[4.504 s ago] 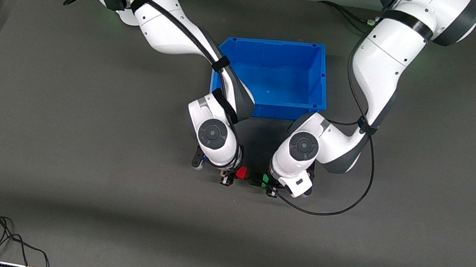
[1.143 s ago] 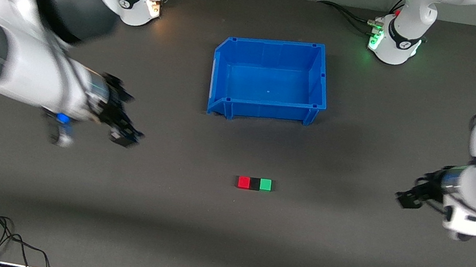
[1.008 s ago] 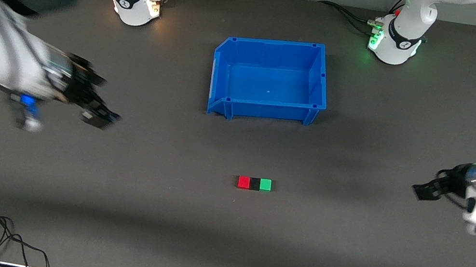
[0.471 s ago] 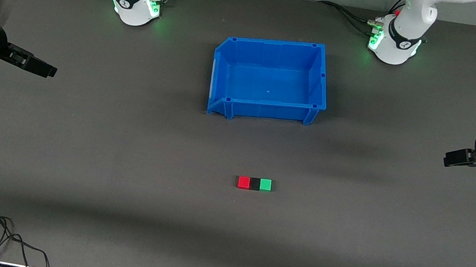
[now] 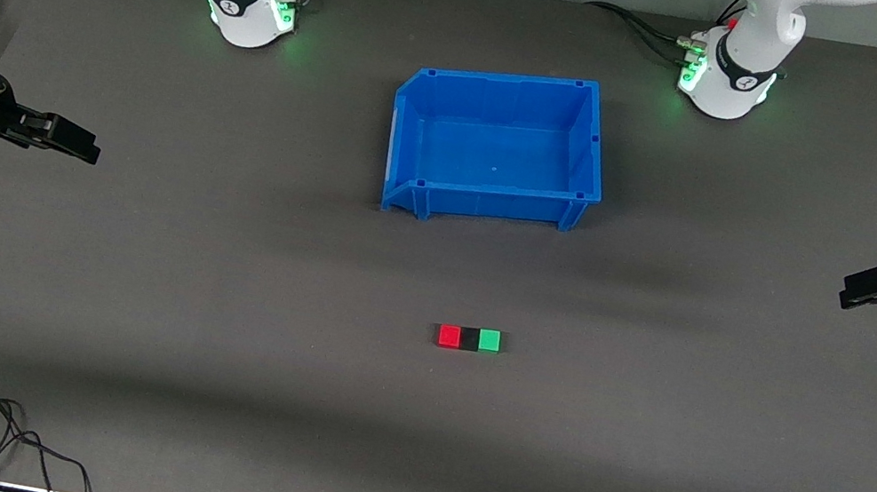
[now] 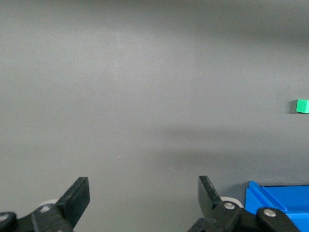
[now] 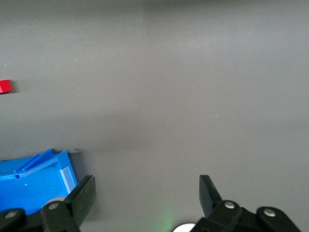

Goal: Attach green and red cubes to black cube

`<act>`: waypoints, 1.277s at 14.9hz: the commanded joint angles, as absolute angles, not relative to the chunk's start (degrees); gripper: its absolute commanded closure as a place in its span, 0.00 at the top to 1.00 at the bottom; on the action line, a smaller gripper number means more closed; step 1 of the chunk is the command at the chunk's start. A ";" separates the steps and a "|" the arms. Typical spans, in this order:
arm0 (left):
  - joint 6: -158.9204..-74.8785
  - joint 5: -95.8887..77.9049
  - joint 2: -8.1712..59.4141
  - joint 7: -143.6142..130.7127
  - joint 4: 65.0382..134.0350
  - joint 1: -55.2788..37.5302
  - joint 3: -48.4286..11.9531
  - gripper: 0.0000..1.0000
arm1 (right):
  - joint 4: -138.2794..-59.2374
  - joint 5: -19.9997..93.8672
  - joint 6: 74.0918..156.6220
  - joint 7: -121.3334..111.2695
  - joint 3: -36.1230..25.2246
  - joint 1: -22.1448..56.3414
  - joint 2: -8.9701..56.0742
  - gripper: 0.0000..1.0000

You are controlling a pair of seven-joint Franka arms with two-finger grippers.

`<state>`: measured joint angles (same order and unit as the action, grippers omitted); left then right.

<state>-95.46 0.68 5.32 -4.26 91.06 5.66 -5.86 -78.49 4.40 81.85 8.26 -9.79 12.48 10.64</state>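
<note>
Both grippers, left gripper (image 5: 859, 290) and right gripper (image 5: 73, 142), hang spread and empty at the table's (image 5: 197, 384) end edges. Red cube (image 5: 449, 335), black cube (image 5: 469, 339) and green cube (image 5: 488, 341) touch mid-table; weakly joined, any nudge could part them.

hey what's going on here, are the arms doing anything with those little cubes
Nothing is being handled at this moment. The red cube, black cube and green cube sit in a row on the table, black in the middle, nearer the front camera than the blue bin. The left gripper and right gripper are open, each out over its own end of the table.
</note>
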 commanded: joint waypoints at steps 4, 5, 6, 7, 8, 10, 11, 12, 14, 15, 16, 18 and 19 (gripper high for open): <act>-96.50 1.14 3.34 -3.87 92.90 5.71 -5.45 1.00 | -86.92 3.08 85.25 6.06 -10.72 13.53 4.13 0.96; -96.50 1.06 3.51 -3.43 92.90 5.80 -5.36 1.00 | -86.92 3.08 85.34 6.15 -10.64 13.71 4.22 0.96; -96.76 1.05 3.60 -3.43 92.90 5.80 -5.36 1.00 | -86.92 3.08 85.52 6.15 -10.72 14.23 4.31 0.96; -96.94 0.97 3.69 -3.43 92.81 5.80 -5.36 1.00 | -87.01 2.99 85.52 6.50 -10.72 14.59 4.22 0.96; -96.94 0.79 3.87 -3.43 92.90 5.80 -5.36 1.00 | -87.01 2.90 85.43 6.76 -10.72 14.85 4.22 0.96; -97.47 0.70 4.48 -3.43 92.81 5.80 -5.36 1.00 | -87.01 2.90 85.26 6.68 -10.81 14.68 4.22 0.96; -97.56 0.70 4.48 -3.43 92.73 5.80 -5.36 1.00 | -87.01 2.90 85.25 6.68 -10.72 14.33 4.13 0.96; -97.65 0.62 4.48 -3.43 92.46 5.80 -5.27 1.00 | -87.10 2.90 85.25 6.59 -10.46 13.72 4.04 0.96; -97.65 0.61 4.48 -3.43 92.28 5.98 -5.10 1.00 | -87.80 2.64 85.43 6.07 -8.97 10.65 3.87 0.96; -97.65 0.62 4.48 -3.43 92.29 6.06 -5.10 1.00 | -88.32 2.64 85.60 5.98 -7.05 8.37 3.17 0.96; -97.65 0.70 4.48 -3.43 92.20 6.06 -5.10 1.00 | -89.11 2.55 85.95 5.98 -4.07 5.13 2.56 0.96; -97.73 0.79 4.48 -3.43 92.11 5.98 -5.19 1.00 | -91.92 1.76 88.58 5.71 -0.79 2.72 0.80 0.96; -97.73 0.79 4.48 -3.43 92.11 5.98 -5.19 1.00 | -91.76 0.54 89.20 5.71 -0.88 4.20 0.88 0.96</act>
<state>-97.41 0.67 4.93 -4.26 92.10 5.94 -5.22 -88.00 3.30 86.37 6.56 -2.77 3.77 4.02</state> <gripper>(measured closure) 0.000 0.031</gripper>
